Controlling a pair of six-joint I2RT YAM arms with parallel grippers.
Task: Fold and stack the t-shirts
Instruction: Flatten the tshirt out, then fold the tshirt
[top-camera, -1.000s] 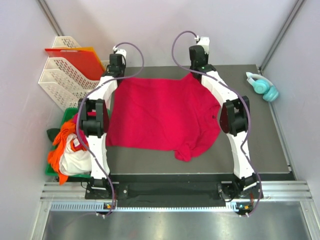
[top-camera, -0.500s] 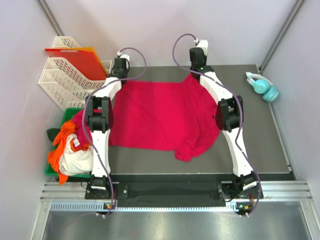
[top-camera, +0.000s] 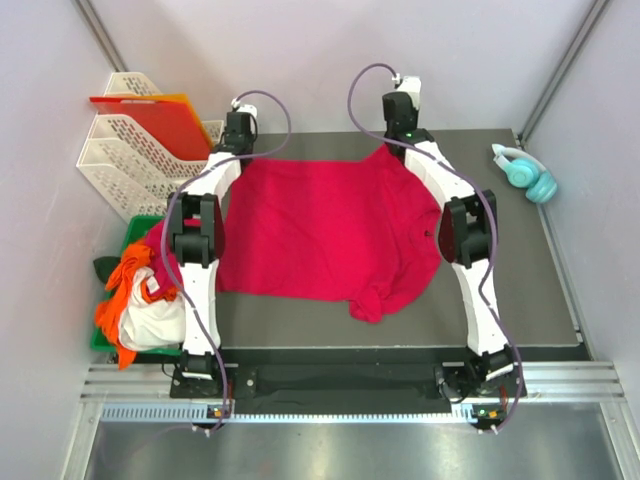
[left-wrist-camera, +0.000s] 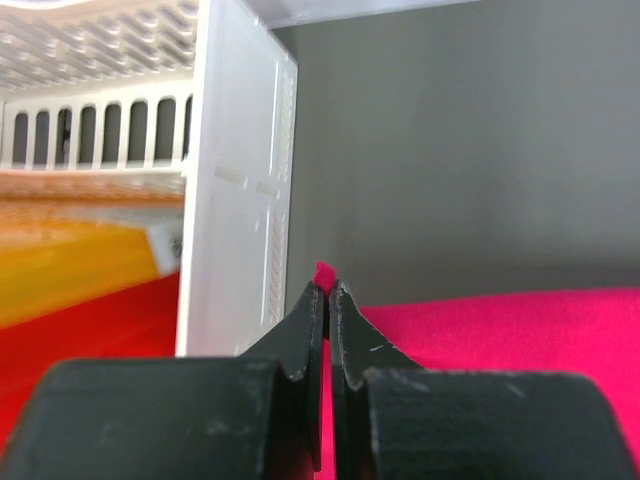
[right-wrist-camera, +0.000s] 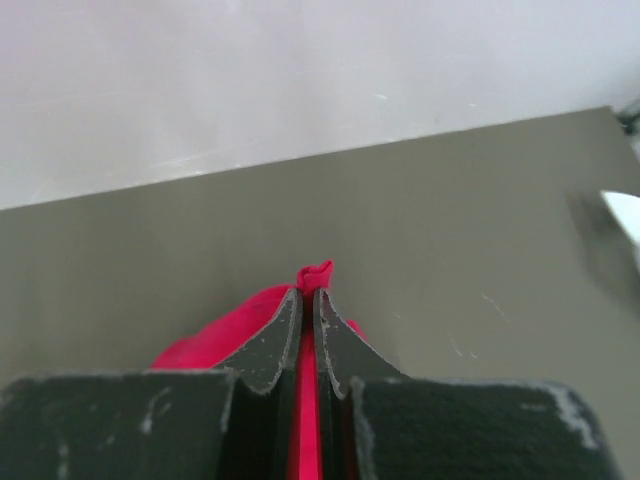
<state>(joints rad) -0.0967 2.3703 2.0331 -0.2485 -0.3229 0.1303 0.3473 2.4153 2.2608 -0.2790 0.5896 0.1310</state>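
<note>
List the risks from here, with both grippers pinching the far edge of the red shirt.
1. Thin grip: only a small tip of the red shirt pokes past the left gripper and the right gripper; a pull may slip it free.
2. The white tray rack stands close beside the left gripper; a sideways move might hit it.
3. The shirt's near corner lies bunched; folding now would likely trap the creases.

A robot lab test booth: plain pale walls (top-camera: 320, 60) close in a dark grey table (top-camera: 525, 285), with two robot arms (top-camera: 197, 262) bolted to a metal rail (top-camera: 560, 378) at its edge.
</note>
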